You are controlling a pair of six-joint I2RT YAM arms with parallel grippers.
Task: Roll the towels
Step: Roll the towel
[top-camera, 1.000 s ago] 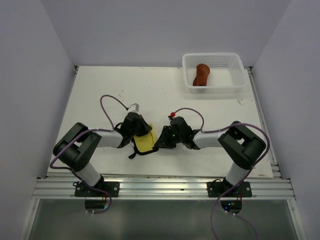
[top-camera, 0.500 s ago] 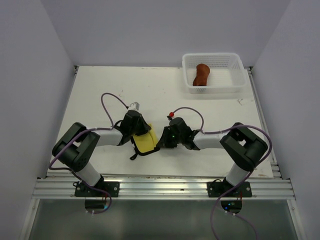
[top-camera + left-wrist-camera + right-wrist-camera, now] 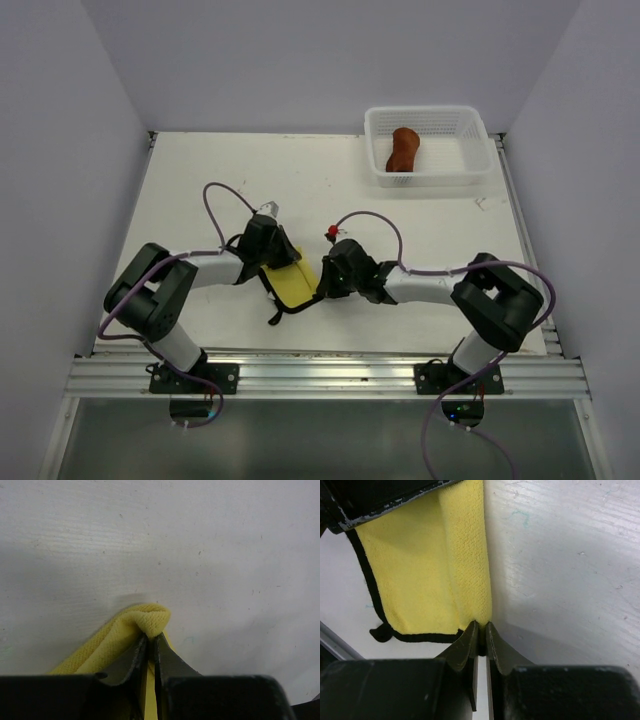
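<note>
Left gripper (image 3: pixel 151 639) was clamped on a raised fold of the bright yellow, dark-edged cloth towel (image 3: pixel 420 570). Right gripper (image 3: pixel 481 627) pinched that towel's edge, the cloth spread just ahead of its fingertips. Rust-brown cloth towel (image 3: pixel 403 150) lay well beyond both, inside the white plastic mesh basket (image 3: pixel 420 110).

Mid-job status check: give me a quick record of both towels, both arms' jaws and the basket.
yellow towel: on the table between the arms, partly folded, not yet rolled
brown towel: looks rolled, lying in the basket
left arm: jaws shut on a fold of the yellow towel
right arm: jaws shut on the yellow towel's edge
basket: far right corner of the table
</note>
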